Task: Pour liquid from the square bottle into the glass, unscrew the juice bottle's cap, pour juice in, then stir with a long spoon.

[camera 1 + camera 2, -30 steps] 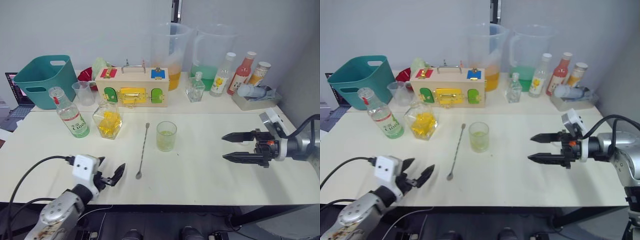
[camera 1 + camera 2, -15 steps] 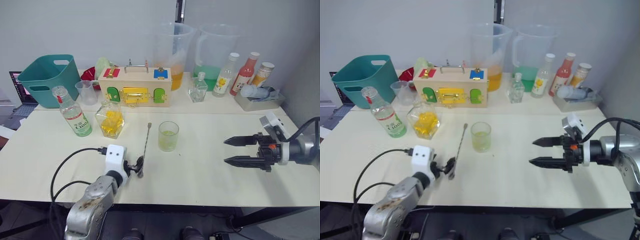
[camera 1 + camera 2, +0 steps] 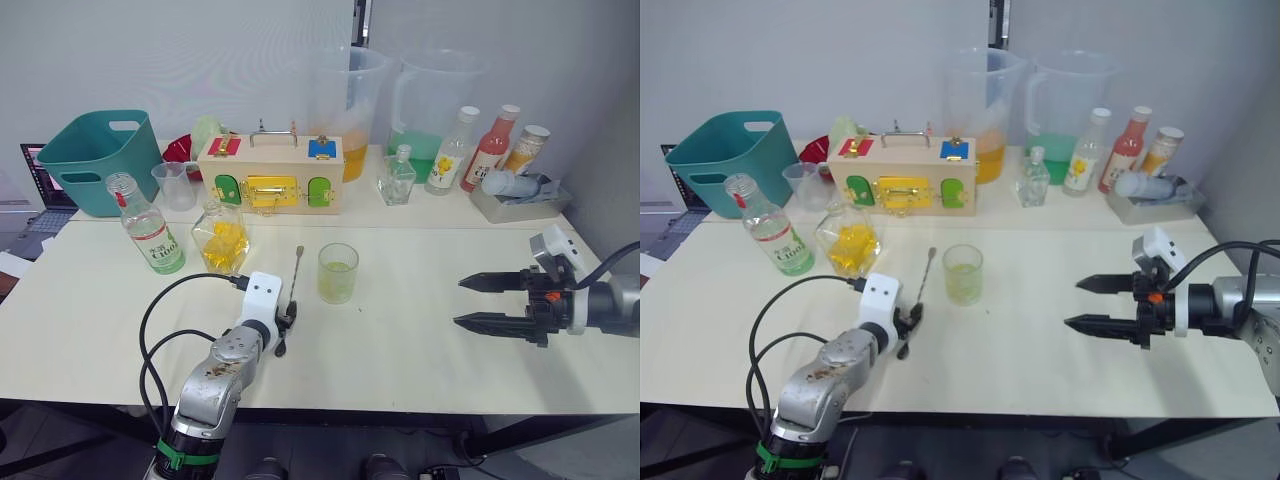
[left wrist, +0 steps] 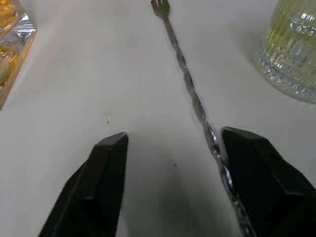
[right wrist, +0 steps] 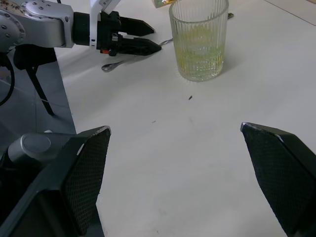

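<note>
The long spoon (image 3: pixel 294 282) lies flat on the table, its bowl toward the front edge. My left gripper (image 3: pixel 286 321) is low over its lower shaft and open (image 4: pixel 173 136). The twisted shaft (image 4: pixel 190 94) runs close along one finger, with nothing clamped. The glass (image 3: pixel 337 273) stands just right of the spoon with a little pale yellow-green liquid in it. The square bottle (image 3: pixel 222 240) with yellow liquid and the juice bottle (image 3: pixel 150 228) stand to the left. The cap is out of view. My right gripper (image 3: pixel 462 302) hovers open far to the right, with nothing between its fingers.
Along the back stand a wooden latch box (image 3: pixel 270 176), a teal basket (image 3: pixel 95 160), a clear beaker (image 3: pixel 173 185), two large pitchers (image 3: pixel 345 100), a small colourless bottle (image 3: pixel 397 178), several drink bottles (image 3: pixel 488 148) and a grey tray (image 3: pixel 515 203).
My left arm has swung forward from the table's front edge up to the spoon, and its fingers now sit at the spoon's lower shaft. The right gripper drifted slightly right, still open.
</note>
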